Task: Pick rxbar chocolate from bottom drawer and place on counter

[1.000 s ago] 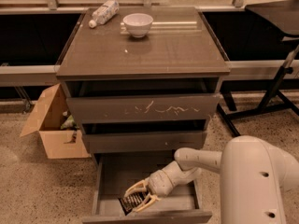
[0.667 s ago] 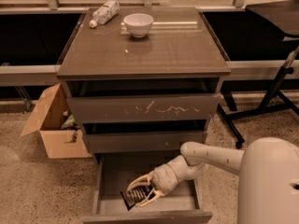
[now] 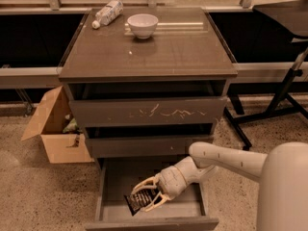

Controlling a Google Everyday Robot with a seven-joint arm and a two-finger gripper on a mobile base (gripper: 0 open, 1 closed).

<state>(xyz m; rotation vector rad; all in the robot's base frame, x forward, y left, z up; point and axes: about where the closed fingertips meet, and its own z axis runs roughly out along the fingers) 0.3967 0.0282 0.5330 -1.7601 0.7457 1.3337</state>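
The rxbar chocolate (image 3: 134,203), a small black wrapper bar, sits tilted at the front middle of the open bottom drawer (image 3: 118,174). My gripper (image 3: 145,197) reaches down into that drawer from the right, and its pale curved fingers (image 3: 143,184) close around the bar's right end. The bar's left end points toward the drawer's front wall. The counter (image 3: 154,57) is the glossy grey-brown top of the cabinet, well above the gripper.
A white bowl (image 3: 142,25) and a clear plastic bottle (image 3: 107,13) lie at the back of the counter. The two upper drawers are slightly open. An open cardboard box (image 3: 53,129) stands left of the cabinet, and a black stand (image 3: 284,95) to the right.
My arm has risen and the fingers have stayed closed on the bar, which now tilts up a little off the drawer floor.
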